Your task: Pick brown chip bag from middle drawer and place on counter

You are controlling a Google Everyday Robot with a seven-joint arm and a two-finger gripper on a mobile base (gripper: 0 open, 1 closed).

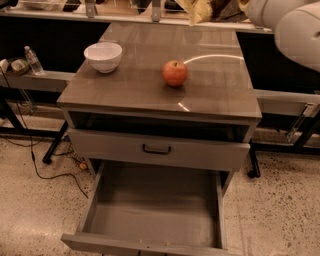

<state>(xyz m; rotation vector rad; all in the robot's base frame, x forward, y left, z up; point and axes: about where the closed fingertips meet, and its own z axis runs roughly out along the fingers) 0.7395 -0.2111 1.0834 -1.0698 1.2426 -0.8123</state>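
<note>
Looking to the top edge, we found the crinkly brown chip bag with cream-yellow ends (206,9) in the air above the far rim of the glossy grey-brown counter slab (150,92). It lay just beside the gripper (241,6) at the tip of the white arm (292,27), on the white bowl's (103,56) side. That gripper clamped it. The wide grey middle drawer (155,220) stood open and bare, so we judged the coming move a descent onto the counter behind the red apple (175,73).
</note>
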